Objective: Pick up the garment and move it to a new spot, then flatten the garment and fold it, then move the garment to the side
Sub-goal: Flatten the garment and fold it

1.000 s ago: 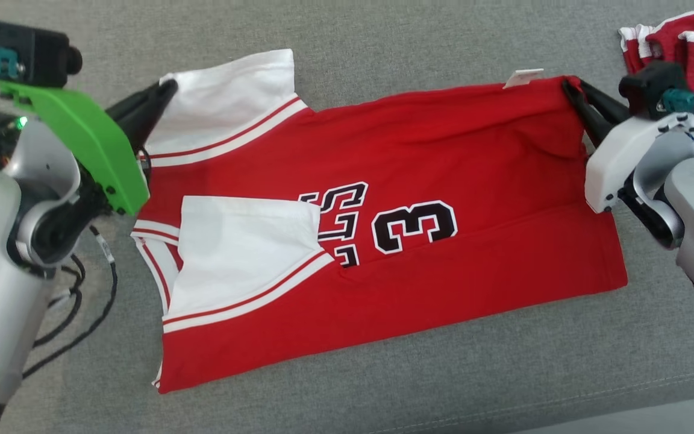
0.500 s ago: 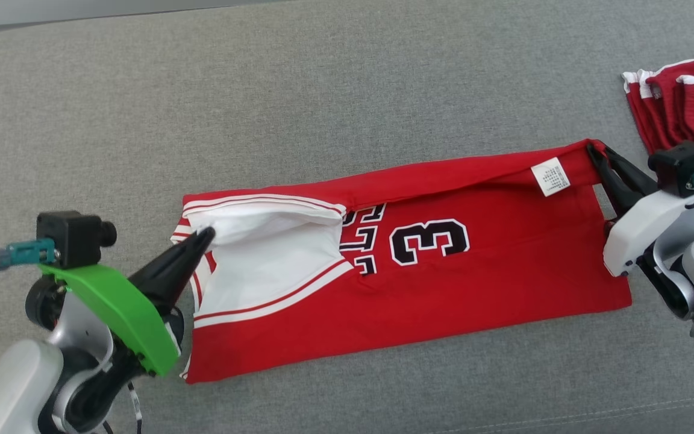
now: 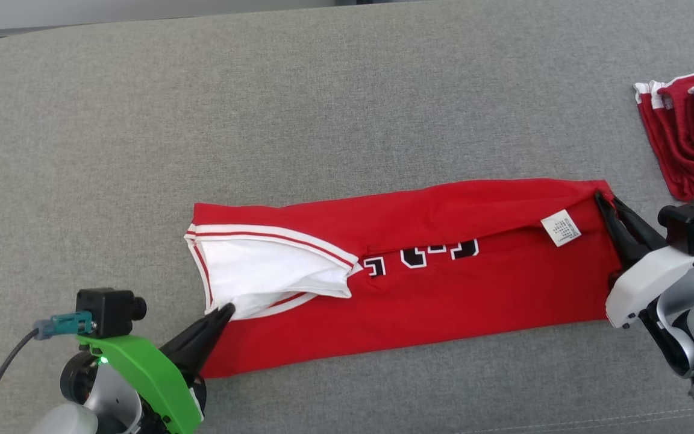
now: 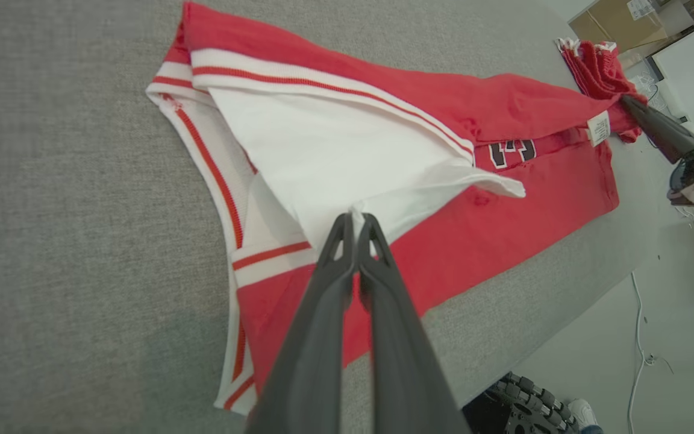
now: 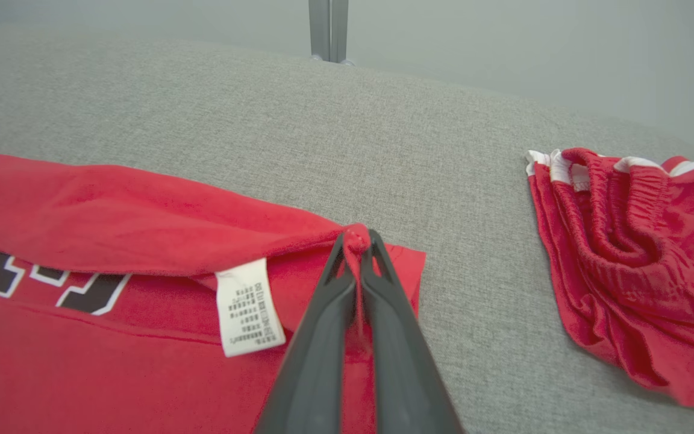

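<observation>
Your left gripper (image 4: 356, 220) has its two dark fingers pressed together on a pinch of white cloth, the loose tip of the white panel (image 3: 262, 277) at the jersey's collar end. That tip is drawn down toward the jersey's near long edge, and the rest of the panel fans out flat behind it, edged with red and white stripes.

Your right gripper (image 5: 357, 238) is clamped as well, its fingers together on a small bunch of red cloth at the far corner of the jersey's hem end. Just beside those fingers, a white care label (image 3: 561, 228) lies on the red cloth.

The jersey (image 3: 443, 301) lies as a long red band on the grey padded surface (image 3: 323, 108), stretched between your two grippers. Its far long edge is folded over toward you, and the fold covers the upper part of the black and white lettering (image 3: 437, 253).

Beyond the jersey's hem end and well apart from it, a second red garment (image 3: 690, 132) with white trim lies bunched up.
</observation>
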Motion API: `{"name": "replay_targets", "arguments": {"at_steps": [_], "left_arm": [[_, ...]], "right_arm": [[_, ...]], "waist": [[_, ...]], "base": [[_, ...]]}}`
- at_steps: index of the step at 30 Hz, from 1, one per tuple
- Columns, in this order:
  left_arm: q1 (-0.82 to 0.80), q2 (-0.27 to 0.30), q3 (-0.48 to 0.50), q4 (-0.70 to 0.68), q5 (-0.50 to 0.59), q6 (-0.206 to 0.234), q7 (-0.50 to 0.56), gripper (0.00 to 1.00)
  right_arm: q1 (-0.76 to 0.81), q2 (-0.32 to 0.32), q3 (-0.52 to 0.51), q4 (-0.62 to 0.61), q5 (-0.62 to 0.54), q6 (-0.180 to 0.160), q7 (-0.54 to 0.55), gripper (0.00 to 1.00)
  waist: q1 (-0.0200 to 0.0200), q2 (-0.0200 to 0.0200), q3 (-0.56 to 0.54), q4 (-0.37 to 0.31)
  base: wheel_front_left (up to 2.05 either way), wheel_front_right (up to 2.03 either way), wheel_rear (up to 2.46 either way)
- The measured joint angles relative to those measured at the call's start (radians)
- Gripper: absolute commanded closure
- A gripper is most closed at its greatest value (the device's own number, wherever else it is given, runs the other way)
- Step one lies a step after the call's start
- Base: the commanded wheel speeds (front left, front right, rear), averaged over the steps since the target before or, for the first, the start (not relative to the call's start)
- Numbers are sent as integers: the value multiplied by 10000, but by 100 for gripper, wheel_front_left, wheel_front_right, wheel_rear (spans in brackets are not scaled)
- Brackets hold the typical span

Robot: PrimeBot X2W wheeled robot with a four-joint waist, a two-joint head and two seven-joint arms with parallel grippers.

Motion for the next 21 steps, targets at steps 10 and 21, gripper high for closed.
{"name": "replay_targets", "arguments": {"at_steps": [10, 21], "left_arm": [[73, -280, -226, 825, 29, -134, -190, 100], [121, -629, 2, 686, 617, 15, -1507, 0]], "right_arm": [[524, 489, -704, -541, -570, 0, 341, 100], [1114, 997, -1494, -698, -685, 0, 247, 0]], "waist": [[0, 0, -8, 1], [0, 0, -284, 125]], "base": [[0, 0, 0], [0, 0, 0]]}}
